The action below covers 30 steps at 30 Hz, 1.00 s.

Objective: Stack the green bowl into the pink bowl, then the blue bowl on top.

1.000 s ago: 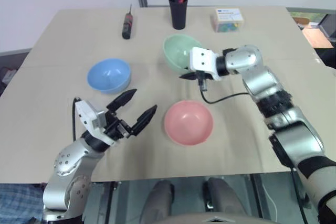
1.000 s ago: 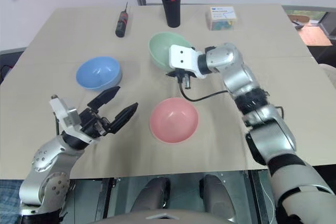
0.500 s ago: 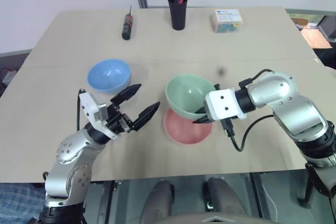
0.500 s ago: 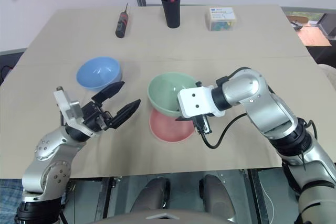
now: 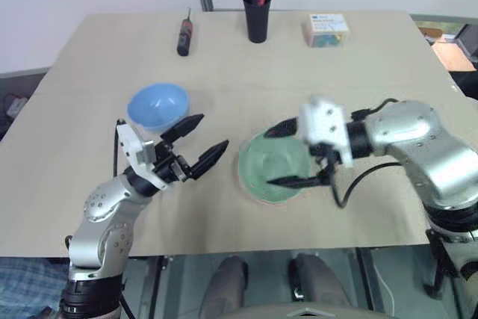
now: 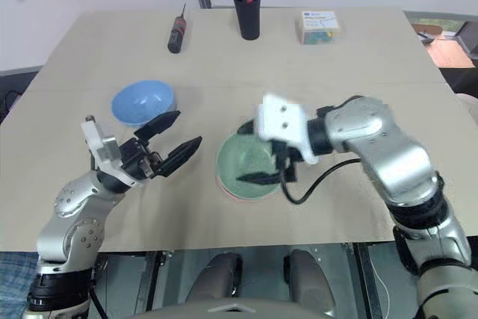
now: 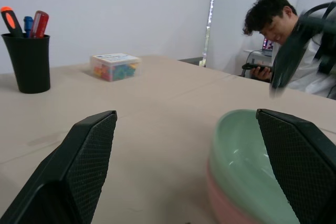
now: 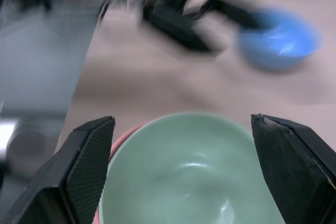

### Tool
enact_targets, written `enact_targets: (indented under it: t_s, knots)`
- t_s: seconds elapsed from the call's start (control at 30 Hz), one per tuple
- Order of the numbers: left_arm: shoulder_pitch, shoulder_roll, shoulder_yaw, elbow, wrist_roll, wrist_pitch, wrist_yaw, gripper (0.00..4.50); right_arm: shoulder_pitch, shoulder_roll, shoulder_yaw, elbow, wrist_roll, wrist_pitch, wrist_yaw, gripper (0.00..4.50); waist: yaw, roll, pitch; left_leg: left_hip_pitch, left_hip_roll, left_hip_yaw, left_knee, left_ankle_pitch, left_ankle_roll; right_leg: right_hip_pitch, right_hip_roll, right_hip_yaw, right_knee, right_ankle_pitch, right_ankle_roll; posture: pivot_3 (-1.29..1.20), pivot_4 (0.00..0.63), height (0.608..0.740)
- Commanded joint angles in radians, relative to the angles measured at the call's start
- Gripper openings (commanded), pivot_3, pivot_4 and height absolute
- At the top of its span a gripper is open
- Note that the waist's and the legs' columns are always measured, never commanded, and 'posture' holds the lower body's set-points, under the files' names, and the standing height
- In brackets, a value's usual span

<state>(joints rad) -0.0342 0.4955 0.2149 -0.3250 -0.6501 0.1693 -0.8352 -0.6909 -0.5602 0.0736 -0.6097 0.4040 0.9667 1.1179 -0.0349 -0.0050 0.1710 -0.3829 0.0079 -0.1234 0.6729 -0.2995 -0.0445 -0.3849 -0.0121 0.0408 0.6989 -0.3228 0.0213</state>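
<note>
**benchbot_fan:** so where's everything sitting right now?

**g1_watcher:** the smooth round mint-green plastic bowl [image 5: 273, 167] is nested inside the salmon-pink plastic bowl [image 8: 119, 136]; you only catch a sliver of pink rim poking out under the green one; the right gripper [image 5: 293, 154] hangs right over that pair, black fingers spread wide, one on each side of the green bowl's rim and not pinching it as far as I can see; it's holding nothing

**benchbot_fan:** and the blue one?

**g1_watcher:** the light sky-blue round plastic bowl [image 5: 157, 105] sits on its own on the beige tabletop [image 5: 97, 57], just beyond the left gripper [image 5: 199, 140] and a bit to its outer side; that gripper is wide open too, empty, raised off the table, fingers aimed toward the green-and-pink stack, which is near its tips but apart from them

**benchbot_fan:** anything else on there?

**g1_watcher:** far side of the table, well away from both hands: a black pen cup [image 5: 257, 16] with markers, a dark screwdriver [image 5: 183, 37], a small clear box of colourful bits [image 5: 328, 28]; the left wrist view also catches a person [image 7: 286, 40] sitting past the table's edge
</note>
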Motion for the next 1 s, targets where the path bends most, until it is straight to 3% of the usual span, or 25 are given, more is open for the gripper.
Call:
enact_targets:
  t_s: [0.03,0.23,0.47,1.0]
  knots:
    - [-0.023,0.012,-0.003,0.018,0.045,-0.024,0.006,4.5,0.055,-0.025,-0.189,-0.054,0.132,0.031,-0.045,4.39,0.001,0.0,0.0,0.0,0.0,0.0,0.0,0.0,0.0,0.0,0.0,0.0,-0.001,0.0,0.0,0.0,0.15,0.74]
    - [-0.089,0.034,0.013,0.098,0.188,-0.059,0.095,4.5,0.13,-0.112,-0.394,-0.056,0.307,0.066,-0.093,4.39,0.0,0.0,0.0,0.001,-0.001,0.0,0.0,-0.002,0.004,0.001,0.0,0.0,0.0,0.0,0.0,0.0,0.15,0.74]
    - [-0.149,0.113,-0.016,0.206,0.33,-0.053,0.136,4.5,0.174,-0.236,-0.485,-0.01,0.413,0.039,-0.102,4.39,-0.005,0.0,0.0,0.003,-0.001,0.001,-0.001,-0.002,0.004,0.003,0.001,0.001,0.0,0.0,0.0,0.0,0.15,0.74]
    - [-0.248,0.187,-0.013,0.322,0.51,0.003,0.248,4.5,0.207,-0.322,-0.447,0.024,0.483,-0.036,-0.193,4.39,-0.003,0.0,0.0,0.002,-0.001,0.001,-0.001,-0.002,0.004,0.003,0.001,0.0,-0.001,0.0,0.0,0.0,0.15,0.74]
